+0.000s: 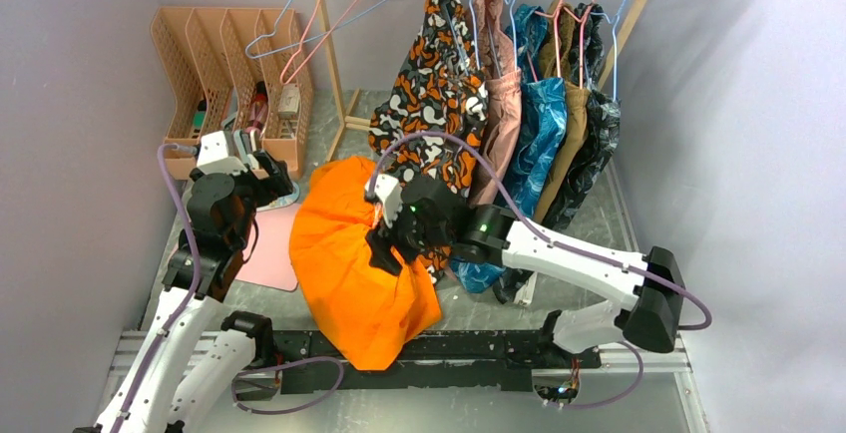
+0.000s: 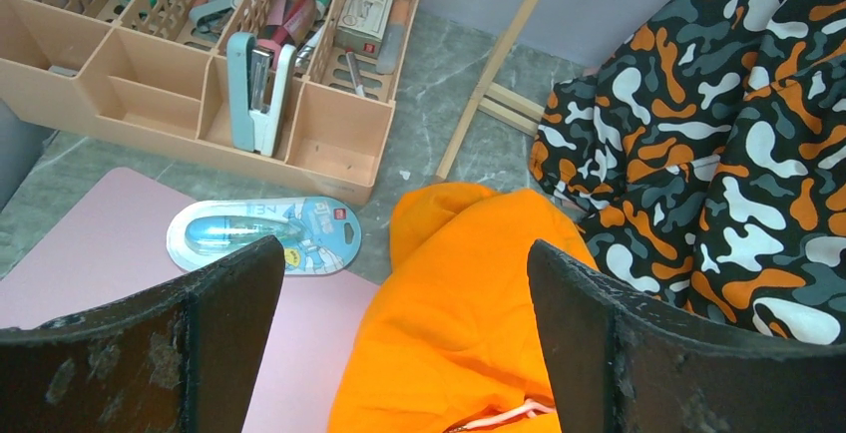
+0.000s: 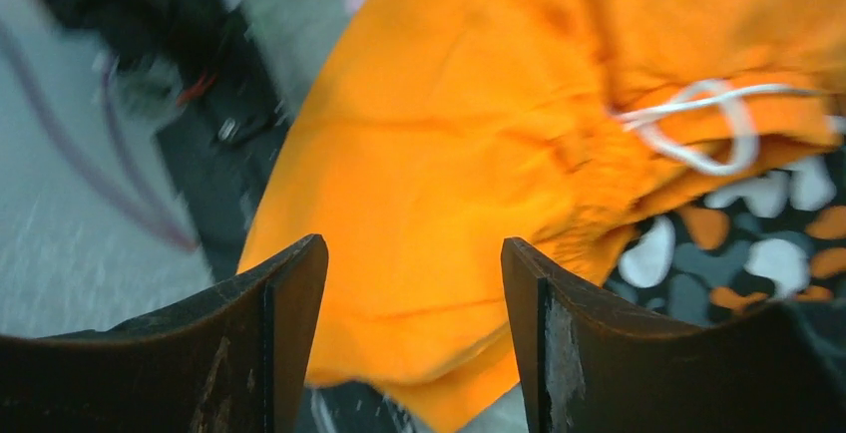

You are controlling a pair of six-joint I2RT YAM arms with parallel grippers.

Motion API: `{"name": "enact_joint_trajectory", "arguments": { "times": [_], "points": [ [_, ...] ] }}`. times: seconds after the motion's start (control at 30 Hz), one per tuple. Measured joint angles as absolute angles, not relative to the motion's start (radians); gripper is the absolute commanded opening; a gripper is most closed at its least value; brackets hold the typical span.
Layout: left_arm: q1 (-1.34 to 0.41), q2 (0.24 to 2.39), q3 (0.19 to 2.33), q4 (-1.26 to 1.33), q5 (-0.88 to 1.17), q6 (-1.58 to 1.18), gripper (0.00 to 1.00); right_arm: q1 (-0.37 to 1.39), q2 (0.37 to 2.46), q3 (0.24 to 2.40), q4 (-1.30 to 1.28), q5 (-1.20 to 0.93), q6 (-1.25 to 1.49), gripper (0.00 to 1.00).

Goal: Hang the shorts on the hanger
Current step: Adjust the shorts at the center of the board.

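1. Shorts (image 1: 351, 271): bright orange, heaped on the table between the arms, top against the patterned garment (image 1: 431, 84), lower edge over the black base rail (image 1: 479, 345)
2. Hanger (image 1: 339, 21): pink wire, up on the wooden rack's left post, well apart from the shorts
3. Right gripper (image 3: 414, 283): jaws apart over the shorts, gripping nothing
4. Left gripper (image 2: 404, 246): jaws wide, empty
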State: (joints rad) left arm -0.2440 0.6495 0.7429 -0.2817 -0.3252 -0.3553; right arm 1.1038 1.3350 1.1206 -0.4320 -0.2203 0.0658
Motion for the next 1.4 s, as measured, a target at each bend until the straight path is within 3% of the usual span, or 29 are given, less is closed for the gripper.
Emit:
{"name": "enact_joint_trajectory", "arguments": {
  "times": [0.47, 0.63, 1.13, 1.2, 1.27, 1.37, 1.4],
  "points": [
    [-0.244, 0.650, 0.743, -0.290, -0.356, -0.355, 0.95, 0.982, 1.743, 1.240, -0.179, 0.206, 0.335, 0.71],
    [-0.244, 0.651, 0.743, -0.291, -0.356, -0.355, 0.94, 0.978, 1.742, 1.198, -0.120, 0.305, 0.346, 0.72],
    [-0.246, 0.725, 0.743, -0.290, -0.309, -0.355, 0.92, 0.884, 1.755, 1.090, 0.035, 0.123, 0.413, 0.68],
    [-0.246, 0.733, 0.743, -0.290, -0.307, -0.355, 0.92, 0.883, 1.787, 1.095, 0.043, 0.106, 0.419, 0.64],
    [-0.246, 0.743, 0.743, -0.290, -0.306, -0.355, 0.92, 0.882, 1.825, 1.111, 0.046, 0.091, 0.424, 0.51],
    [-0.246, 0.757, 0.743, -0.290, -0.304, -0.355, 0.88, 0.878, 1.851, 1.126, 0.058, 0.072, 0.430, 0.18],
    [-0.246, 0.760, 0.743, -0.290, -0.304, -0.355, 0.87, 0.878, 1.850, 1.126, 0.066, 0.067, 0.428, 0.11]
  ]
}}
